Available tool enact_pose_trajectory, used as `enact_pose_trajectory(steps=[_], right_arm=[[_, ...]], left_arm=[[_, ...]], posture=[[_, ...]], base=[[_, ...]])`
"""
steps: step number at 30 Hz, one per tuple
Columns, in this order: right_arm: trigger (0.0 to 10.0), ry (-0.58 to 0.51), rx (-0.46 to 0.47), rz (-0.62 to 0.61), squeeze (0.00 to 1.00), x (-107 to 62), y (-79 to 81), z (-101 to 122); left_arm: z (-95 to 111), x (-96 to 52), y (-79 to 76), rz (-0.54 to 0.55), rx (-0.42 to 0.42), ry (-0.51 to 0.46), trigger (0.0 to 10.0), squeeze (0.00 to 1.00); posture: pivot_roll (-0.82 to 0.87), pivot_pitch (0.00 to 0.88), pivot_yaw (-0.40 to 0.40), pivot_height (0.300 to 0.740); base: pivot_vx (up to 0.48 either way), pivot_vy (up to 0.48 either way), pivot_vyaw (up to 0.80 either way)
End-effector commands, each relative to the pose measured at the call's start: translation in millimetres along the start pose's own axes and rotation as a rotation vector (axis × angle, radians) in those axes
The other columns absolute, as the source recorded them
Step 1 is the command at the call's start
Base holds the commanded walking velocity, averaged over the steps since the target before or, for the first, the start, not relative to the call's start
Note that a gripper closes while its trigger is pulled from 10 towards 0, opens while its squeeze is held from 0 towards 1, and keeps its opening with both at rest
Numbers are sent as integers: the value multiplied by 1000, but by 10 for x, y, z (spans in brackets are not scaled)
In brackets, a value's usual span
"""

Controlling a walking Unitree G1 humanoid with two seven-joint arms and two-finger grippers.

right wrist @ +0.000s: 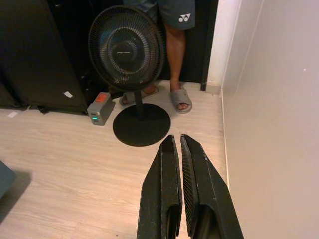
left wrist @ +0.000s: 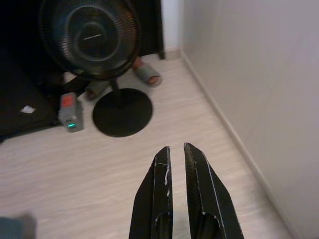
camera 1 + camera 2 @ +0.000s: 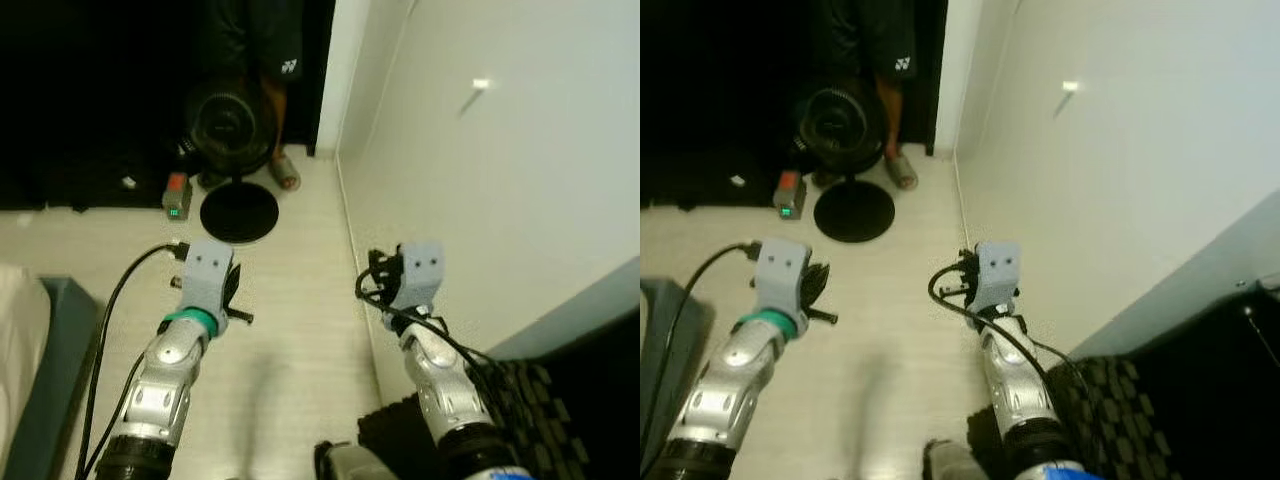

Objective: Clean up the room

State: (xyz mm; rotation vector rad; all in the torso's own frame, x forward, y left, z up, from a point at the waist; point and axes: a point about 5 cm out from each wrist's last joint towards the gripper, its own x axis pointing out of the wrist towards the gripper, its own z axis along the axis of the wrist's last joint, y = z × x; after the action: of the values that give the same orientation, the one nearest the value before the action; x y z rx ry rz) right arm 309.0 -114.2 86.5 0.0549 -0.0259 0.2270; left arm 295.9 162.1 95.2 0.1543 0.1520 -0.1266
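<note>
While both arms are raised over the pale wood floor (image 3: 290, 330), the entries run as follows.

Left end effector (image 2: 175, 148): two long black fingers drawn narrow, nearly touching, a thin slit between them, nothing held. It hangs above bare floor, aimed toward the fan.

Right end effector (image 1: 177, 139): fingers likewise pressed almost together, empty, poised over the floor close beside the white wall (image 1: 279, 109), its tips pointing at the fan base.

Pedestal fan (image 1: 126, 47): black, round grille, upright on a thin stem rising from a round black base (image 1: 141, 124) that lies flat on the floor ahead of both end effectors, well apart from them.

Small grey box (image 1: 100, 107): red top, green light lit on its face, standing on the floor just beside the fan base, against a dark cabinet (image 1: 35, 55).

Person: bare legs (image 1: 175, 55) in dark shorts and grey slippers (image 1: 181, 99), standing behind the fan in a dark doorway.

Black cable (image 3: 125, 285): loops from the left wrist down along the arm.

Grey-blue furniture edge (image 3: 50, 370): at the robot's left, with pale fabric on it.

Black ridged object (image 3: 1120, 410): low at the robot's right, beside the wall; what it is cannot be told.
</note>
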Motion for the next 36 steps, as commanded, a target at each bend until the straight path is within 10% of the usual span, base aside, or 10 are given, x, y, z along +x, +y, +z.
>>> enact_pose_trajectory(steps=[1,36], right_arm=[[10000,6,-6,-9,0,-14,-24,-20],[10000,2,-42,5,0,-28,1,-28]], left_arm=[[-29,0,-28,-8,12,10,10000,0],[-71,-6,-27,0,18,18,10000,0]], posture=[[1,82,2,740],[-1,84,1,740]], base=[[480,0,0],[411,0,181]])
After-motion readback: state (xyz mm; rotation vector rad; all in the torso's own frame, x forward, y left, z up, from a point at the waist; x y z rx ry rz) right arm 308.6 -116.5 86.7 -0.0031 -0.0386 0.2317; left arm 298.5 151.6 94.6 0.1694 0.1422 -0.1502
